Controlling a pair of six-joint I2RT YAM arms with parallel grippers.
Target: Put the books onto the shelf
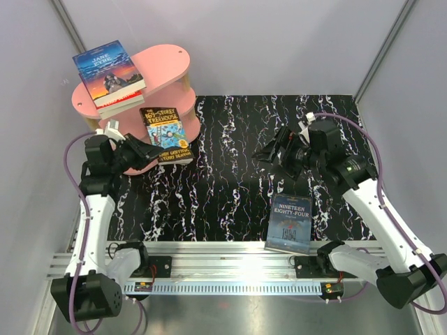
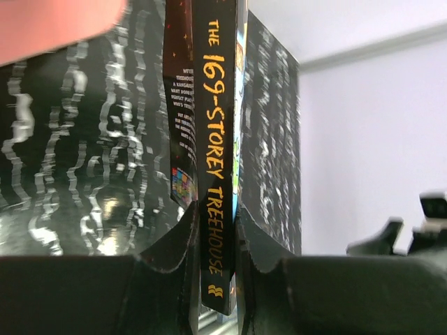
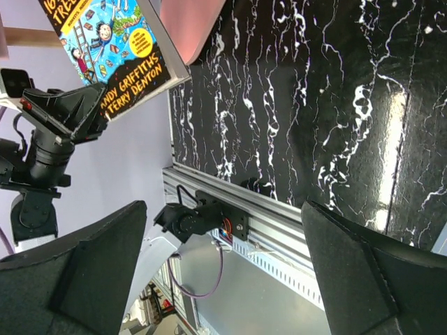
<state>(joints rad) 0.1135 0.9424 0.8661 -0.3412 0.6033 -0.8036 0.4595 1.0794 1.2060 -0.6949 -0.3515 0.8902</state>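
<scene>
My left gripper [image 1: 148,151] is shut on the blue-yellow Treehouse book [image 1: 166,134], holding it just in front of the pink shelf [image 1: 167,66]. In the left wrist view the black spine [image 2: 218,139] of this book stands pinched between the fingers [image 2: 174,258]. A blue "Jane Eyre" [image 1: 108,70] lies on the shelf's top board, on top of another book. The dark blue "Nineteen Eighty-Four" [image 1: 288,223] lies flat near the table's front edge. My right gripper [image 1: 269,150] hangs open over the middle of the table, holding nothing; its wrist view shows the Treehouse book's cover [image 3: 105,49].
The black marbled mat [image 1: 230,181] covers the table. A metal rail [image 1: 230,265] with the arm bases runs along the near edge. Grey walls close in on the left, back and right. The shelf's lower boards [image 1: 150,164] sit behind the held book.
</scene>
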